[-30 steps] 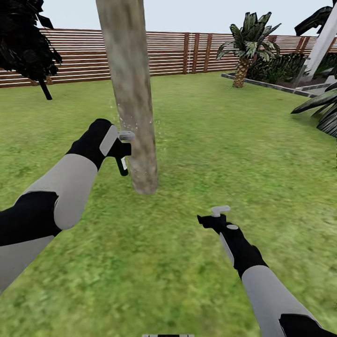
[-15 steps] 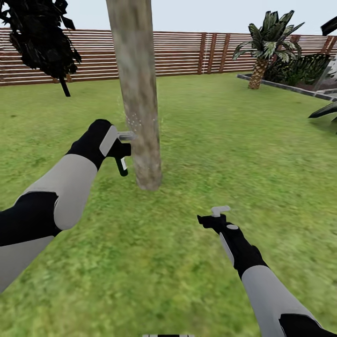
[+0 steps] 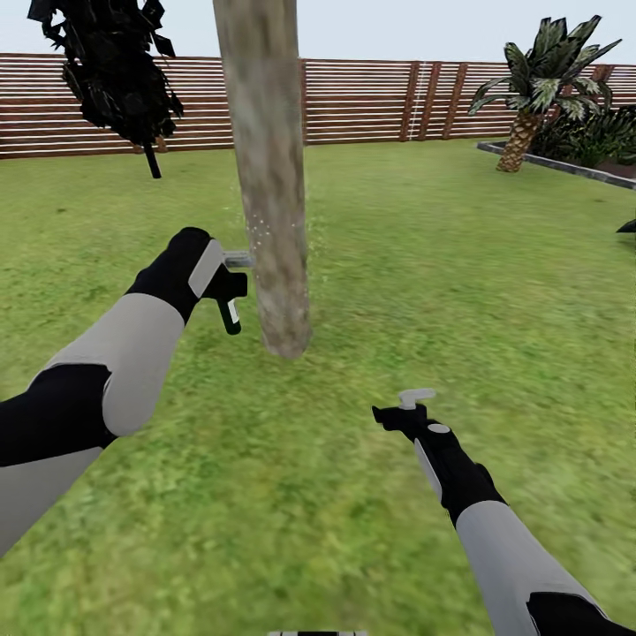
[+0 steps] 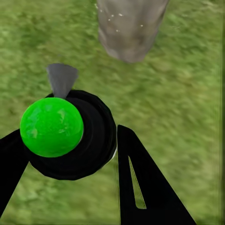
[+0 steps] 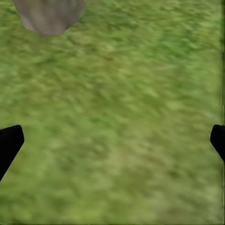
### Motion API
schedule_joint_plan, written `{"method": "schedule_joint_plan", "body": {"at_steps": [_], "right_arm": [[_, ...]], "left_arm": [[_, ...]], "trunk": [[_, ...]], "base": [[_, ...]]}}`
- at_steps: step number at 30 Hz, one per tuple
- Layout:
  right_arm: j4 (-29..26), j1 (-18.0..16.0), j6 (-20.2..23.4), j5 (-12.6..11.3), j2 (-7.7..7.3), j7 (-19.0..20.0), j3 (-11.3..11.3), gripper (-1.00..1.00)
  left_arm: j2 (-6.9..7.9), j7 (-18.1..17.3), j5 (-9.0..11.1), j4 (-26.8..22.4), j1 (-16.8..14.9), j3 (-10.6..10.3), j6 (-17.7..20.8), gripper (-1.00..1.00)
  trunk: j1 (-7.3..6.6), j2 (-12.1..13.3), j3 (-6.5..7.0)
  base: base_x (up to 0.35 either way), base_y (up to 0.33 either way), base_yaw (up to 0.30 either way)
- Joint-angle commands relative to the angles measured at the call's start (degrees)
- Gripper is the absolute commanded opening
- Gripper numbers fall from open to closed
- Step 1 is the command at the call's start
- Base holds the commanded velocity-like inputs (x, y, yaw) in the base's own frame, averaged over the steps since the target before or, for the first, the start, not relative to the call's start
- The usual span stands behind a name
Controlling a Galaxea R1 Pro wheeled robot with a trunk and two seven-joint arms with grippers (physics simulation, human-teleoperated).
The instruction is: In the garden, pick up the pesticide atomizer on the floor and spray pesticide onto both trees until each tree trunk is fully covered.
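A thick mottled beige-grey tree trunk (image 3: 269,177) rises from the lawn just ahead. My left gripper (image 3: 231,272) is shut on the black pesticide atomizer (image 3: 231,311), whose white patch faces me, and holds it right beside the trunk. Fine white spray specks (image 3: 254,221) hang around the bark. In the left wrist view the atomizer (image 4: 89,140) is a black round body with a green ball on it, and the trunk's base (image 4: 131,28) stands just beyond. My right gripper (image 3: 402,408) hangs open over grass, its fingertips (image 5: 9,143) far apart, with the trunk base (image 5: 49,14) further off.
A brown slat fence (image 3: 371,97) closes the lawn at the back. A black conifer (image 3: 119,71) stands at the back left, a short palm (image 3: 530,88) by a kerbed planting bed (image 3: 565,163) at the back right. Open grass (image 3: 459,265) lies around the trunk.
The whole picture has slid to the right, so the camera has turned left. Both arms keep their pose, and spray specks still surround the trunk.
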Motion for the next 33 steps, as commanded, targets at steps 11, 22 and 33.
{"method": "schedule_joint_plan", "body": {"at_steps": [11,22,33], "right_arm": [[-0.1,0.0,0.3,0.6,0.07,0.5,-0.3,1.00],[-0.1,0.0,0.3,0.6,0.07,0.5,-0.3,1.00],[-0.1,0.0,0.4,0.6,0.07,0.5,-0.4,1.00]], "left_arm": [[0.24,0.6,0.4,-0.8,-0.2,0.0,0.2,-1.00],[-0.03,0.9,0.9,-0.9,12.9,0.2,-6.1,-1.00],[-0.41,0.7,0.8,-1.2,10.9,0.0,-5.6,-1.00]], "trunk": [[-0.01,0.0,-0.05],[-0.01,0.0,-0.05],[-0.01,0.0,-0.09]], "base": [[0.000,-0.142,-0.089],[0.000,0.000,0.000],[0.000,0.000,-0.066]]}}
